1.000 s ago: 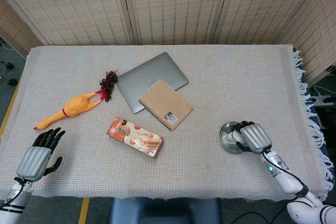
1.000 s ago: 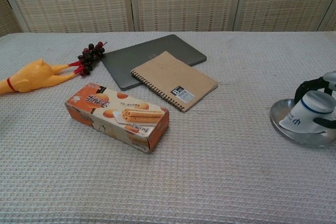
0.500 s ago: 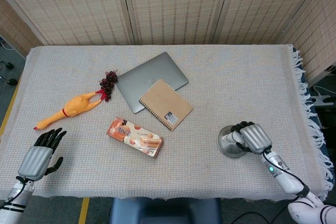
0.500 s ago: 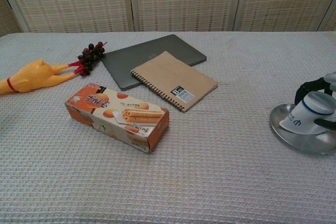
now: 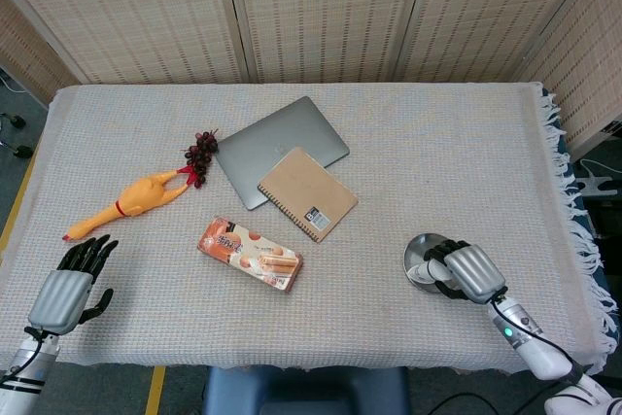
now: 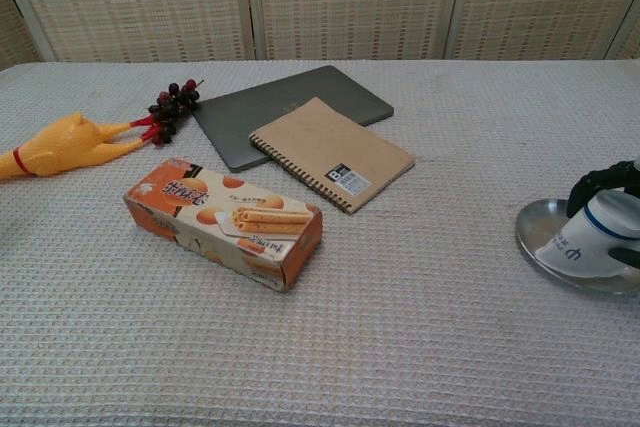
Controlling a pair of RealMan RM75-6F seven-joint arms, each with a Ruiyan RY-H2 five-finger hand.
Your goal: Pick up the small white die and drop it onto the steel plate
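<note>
The steel plate (image 5: 421,250) lies on the cloth at the near right, and its rim (image 6: 534,222) shows at the right edge of the chest view. My right hand (image 5: 465,272) hangs over the plate's near right part with its dark fingers curled down toward it. In the chest view the white cup in this right hand (image 6: 603,231) covers much of the dish. The small white die shows in neither view, so I cannot say whether it is in the hand, on the plate or elsewhere. My left hand (image 5: 66,291) hovers at the near left corner, fingers spread, holding nothing.
A biscuit box (image 5: 250,254) lies at the centre-left. A brown spiral notebook (image 5: 306,193) overlaps a grey laptop (image 5: 277,143) behind it. A yellow rubber chicken (image 5: 131,199) and dark grapes (image 5: 201,155) sit to the left. The cloth's fringed edge (image 5: 569,211) runs down the right side.
My right hand has drawn back toward the near table edge, uncovering more of the plate's far side. The left hand has stayed about where it was.
</note>
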